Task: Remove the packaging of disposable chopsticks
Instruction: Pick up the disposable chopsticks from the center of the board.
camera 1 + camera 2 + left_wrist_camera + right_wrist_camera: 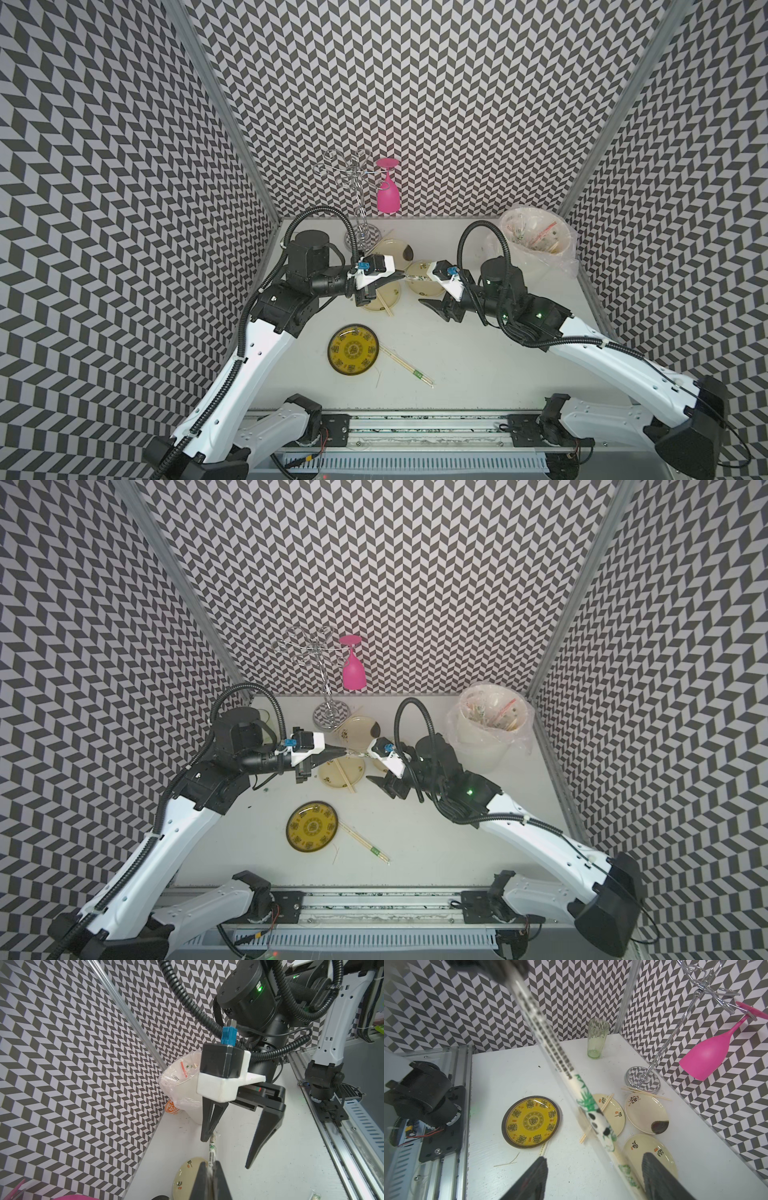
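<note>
Stripping step in hand: left claw (209, 1164) pinched shut on one end of the sleeve (586, 1103), chopsticks (211, 1153) inside, held aloft over the plates (648, 1140); right claw (226, 1153) open astride the far end, contact unclear, so next probably close and pull.

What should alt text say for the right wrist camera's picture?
A chopstick pair in a clear printed sleeve slants across the picture, far end pinched by the left gripper, near end between the open fingers of the right gripper. Below, the white table holds a yellow plate, three cream plates, bare chopsticks and a green glass.
</note>
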